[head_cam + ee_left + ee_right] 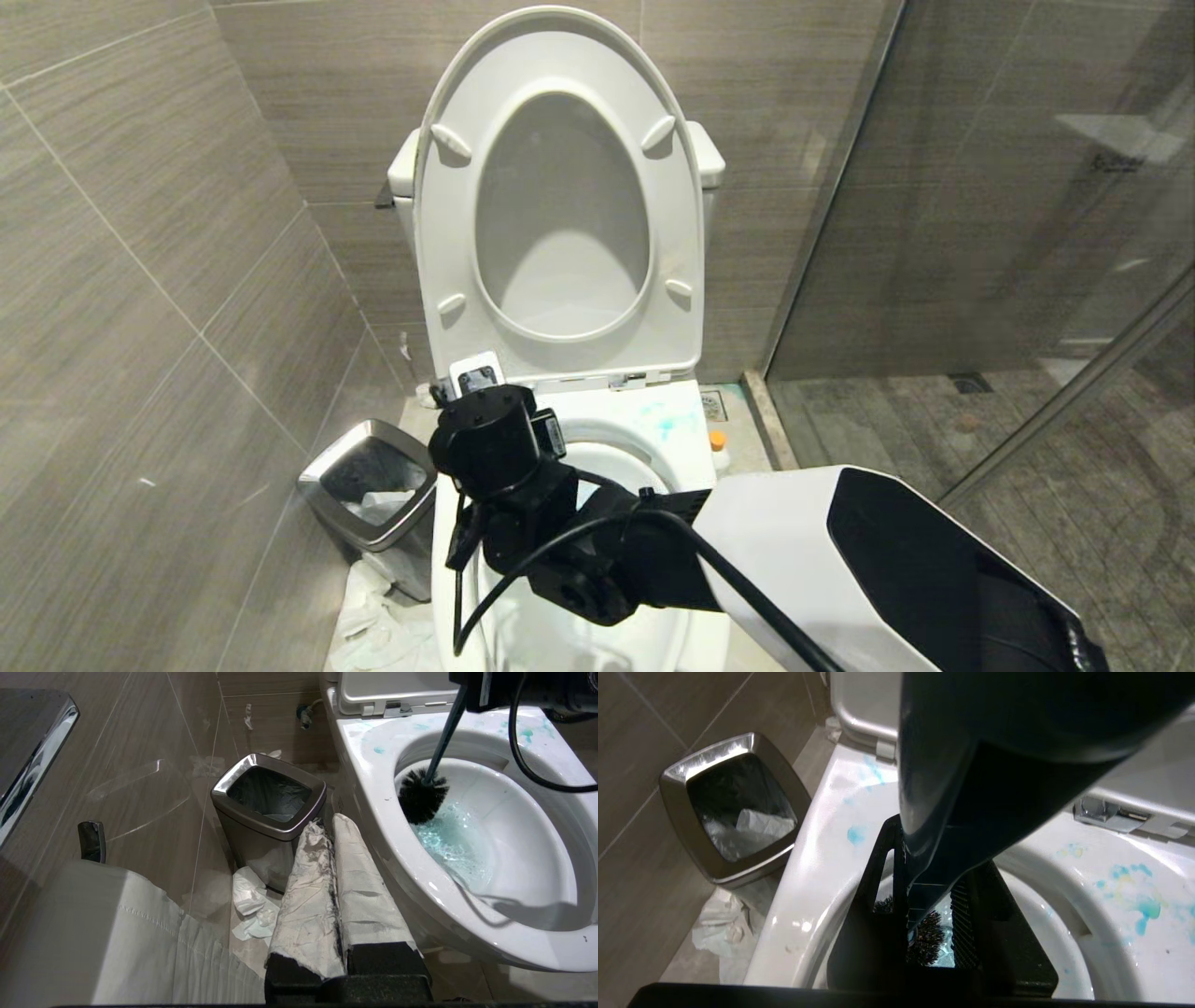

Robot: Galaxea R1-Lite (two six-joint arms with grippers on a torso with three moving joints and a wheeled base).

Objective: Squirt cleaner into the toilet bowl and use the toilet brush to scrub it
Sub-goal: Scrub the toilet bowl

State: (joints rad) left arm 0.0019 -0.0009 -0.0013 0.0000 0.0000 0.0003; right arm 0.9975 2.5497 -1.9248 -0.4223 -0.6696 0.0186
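Down inside the toilet bowl (373,793), toilet brush (423,795) bristles touch its wall.

- Our right arm (840,560) reaches in from the right, its wrist bent downward.
- Our right gripper (924,933) points nearly level, tilted slightly down, its fingers (873,896) clamped on a slim handle running between them.
- Our left gripper (334,877) sits level, padded fingers (308,891) pressed together, nothing between them.

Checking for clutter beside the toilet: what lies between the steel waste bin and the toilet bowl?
In the left wrist view, only the shut left tool, paper-wrapped, shows between the waste bin and the toilet bowl; crumpled tissue lies at the bin's foot.
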